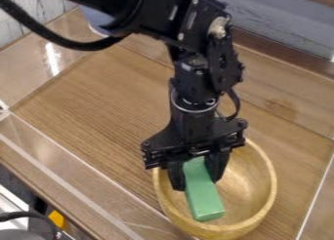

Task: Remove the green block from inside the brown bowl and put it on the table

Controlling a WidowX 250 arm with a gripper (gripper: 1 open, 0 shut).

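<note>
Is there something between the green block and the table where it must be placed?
Only the brown bowl's own rim: the green block sits inside it, with the tool shut on its upper end. Beyond the rim the table looks bare.

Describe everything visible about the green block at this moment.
The green block is a plain, smooth, solid green rectangular bar with no markings. It sits inside the brown bowl, near the lower right of the frame, lying lengthwise with its lower end close to the bowl's near rim. Its upper end is between the fingers of the black end effector, which points straight down and is shut on it. Its underside is hidden, so I cannot tell whether it has left the bowl's floor.
</note>
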